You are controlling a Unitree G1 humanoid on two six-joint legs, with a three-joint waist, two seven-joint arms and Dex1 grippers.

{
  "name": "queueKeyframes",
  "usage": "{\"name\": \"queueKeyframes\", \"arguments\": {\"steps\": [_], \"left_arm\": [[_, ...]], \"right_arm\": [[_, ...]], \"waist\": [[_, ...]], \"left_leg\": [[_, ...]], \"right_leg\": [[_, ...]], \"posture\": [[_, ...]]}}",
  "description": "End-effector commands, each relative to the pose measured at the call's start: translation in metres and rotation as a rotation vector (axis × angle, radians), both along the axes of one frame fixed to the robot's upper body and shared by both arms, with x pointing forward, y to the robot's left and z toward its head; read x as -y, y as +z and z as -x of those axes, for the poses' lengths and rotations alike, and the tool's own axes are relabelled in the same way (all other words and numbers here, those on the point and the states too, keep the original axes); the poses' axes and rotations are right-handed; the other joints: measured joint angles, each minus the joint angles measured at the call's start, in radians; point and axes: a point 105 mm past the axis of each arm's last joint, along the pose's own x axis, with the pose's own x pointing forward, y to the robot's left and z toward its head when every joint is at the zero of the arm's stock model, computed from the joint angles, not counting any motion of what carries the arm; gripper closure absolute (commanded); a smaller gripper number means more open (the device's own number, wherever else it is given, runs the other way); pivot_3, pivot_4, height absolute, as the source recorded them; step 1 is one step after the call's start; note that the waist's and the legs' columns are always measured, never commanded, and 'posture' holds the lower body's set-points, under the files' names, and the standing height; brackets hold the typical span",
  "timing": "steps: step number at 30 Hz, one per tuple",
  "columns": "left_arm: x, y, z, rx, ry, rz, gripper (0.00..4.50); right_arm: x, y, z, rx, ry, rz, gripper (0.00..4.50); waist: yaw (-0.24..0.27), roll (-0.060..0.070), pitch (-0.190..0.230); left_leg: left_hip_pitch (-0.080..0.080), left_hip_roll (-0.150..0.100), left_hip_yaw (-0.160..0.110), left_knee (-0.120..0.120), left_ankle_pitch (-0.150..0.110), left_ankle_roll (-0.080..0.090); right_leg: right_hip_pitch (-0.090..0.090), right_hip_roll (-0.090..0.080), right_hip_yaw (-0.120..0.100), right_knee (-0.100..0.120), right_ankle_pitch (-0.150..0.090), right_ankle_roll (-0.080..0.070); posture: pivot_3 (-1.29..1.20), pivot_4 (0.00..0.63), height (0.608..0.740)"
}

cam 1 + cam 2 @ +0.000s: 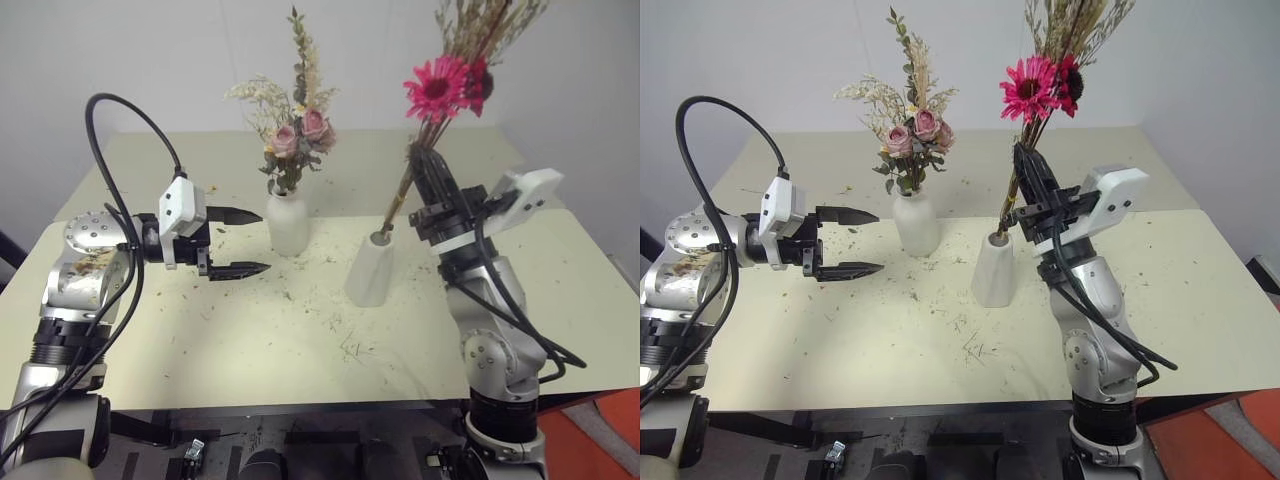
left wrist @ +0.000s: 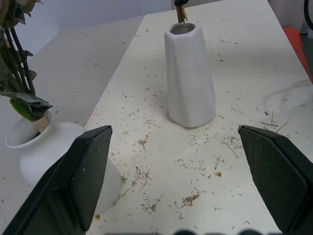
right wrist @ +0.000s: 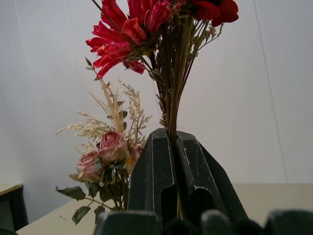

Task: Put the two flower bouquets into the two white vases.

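One bouquet, the red daisy bunch (image 1: 1045, 85), is pinched in the right gripper (image 1: 1030, 175), stem tips just above the cone vase's mouth. Left gripper (image 1: 848, 241) gapes empty.

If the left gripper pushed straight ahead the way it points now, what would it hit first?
Probably the round vase holding the pink roses, just beyond the open left gripper. Depth is unclear, so it might slip past toward the tapered vase.

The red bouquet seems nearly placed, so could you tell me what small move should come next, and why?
Probably lower it further: the right gripper is shut on the red bouquet, whose stem tips are just above the cone vase mouth.
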Motion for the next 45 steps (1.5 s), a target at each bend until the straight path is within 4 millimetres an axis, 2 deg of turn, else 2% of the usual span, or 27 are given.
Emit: {"name": "queueKeyframes", "arguments": {"steps": [1, 14, 20, 25, 31, 37, 43, 45], "left_arm": [[0.001, 0.008, 0.002, 0.033, -0.015, -0.01, 0.0], [0.002, 0.01, 0.004, 0.034, -0.02, -0.007, 0.0], [0.002, 0.008, 0.003, 0.036, -0.013, -0.011, 0.0], [0.001, 0.007, 0.003, 0.033, -0.005, -0.01, 0.0], [0.001, 0.007, 0.002, 0.038, 0.001, -0.009, 0.0], [0.002, 0.006, 0.001, 0.044, -0.001, -0.009, 0.0], [0.002, 0.007, 0.0, 0.047, -0.002, -0.01, 0.0], [0.002, 0.008, 0.001, 0.047, -0.002, -0.011, 0.0]], "right_arm": [[-0.003, 0.005, 0.007, 0.041, 0.005, 0.008, 4.46], [-0.005, -0.026, -0.002, -0.009, -0.019, 0.028, 4.46], [-0.008, -0.032, -0.006, -0.001, -0.045, 0.036, 4.46], [-0.011, -0.036, -0.001, 0.061, -0.113, 0.12, 4.46], [-0.013, -0.042, 0.0, 0.063, -0.114, 0.131, 4.46], [-0.012, -0.049, -0.002, 0.026, -0.096, 0.106, 2.73], [-0.011, -0.054, 0.001, 0.016, -0.1, 0.133, 0.55], [-0.01, -0.058, 0.003, 0.006, -0.099, 0.153, 0.03]], "waist": [[0.0, 0.0, 0.0], [0.0, 0.0, 0.0], [0.0, 0.0, 0.0], [0.0, 0.0, 0.0], [0.0, 0.0, 0.0], [0.0, 0.0, 0.0], [0.0, 0.0, 0.0], [0.0, 0.0, 0.0]], "left_leg": [[0.0, 0.0, 0.0, 0.0, 0.0, 0.0], [0.0, 0.0, 0.0, 0.0, 0.0, 0.0], [0.0, 0.0, 0.0, 0.0, 0.0, 0.0], [0.0, 0.0, 0.0, 0.0, 0.0, 0.0], [0.0, 0.0, 0.0, 0.0, 0.0, 0.0], [0.0, 0.0, 0.0, 0.0, 0.0, 0.0], [0.0, 0.0, 0.0, 0.0, 0.0, 0.0], [0.0, 0.0, 0.0, 0.0, 0.0, 0.0]], "right_leg": [[0.0, 0.0, 0.0, 0.0, 0.0, 0.0], [0.0, 0.0, 0.0, -0.001, 0.0, 0.0], [0.0, 0.0, 0.0, -0.001, 0.0, 0.0], [0.0, 0.0, 0.0, -0.001, 0.0, 0.0], [0.0, 0.0, 0.0, -0.001, 0.0, 0.0], [0.0, 0.0, 0.0, -0.001, 0.0, 0.0], [0.0, 0.0, 0.0, -0.001, 0.0, 0.0], [0.0, 0.0, 0.0, -0.001, 0.0, 0.0]], "posture": [[0.0, 0.15, 0.74], [0.0, 0.15, 0.74], [0.0, 0.15, 0.74], [0.0, 0.15, 0.74], [0.0, 0.15, 0.74], [0.0, 0.15, 0.74], [0.0, 0.15, 0.74], [0.0, 0.15, 0.74]]}}
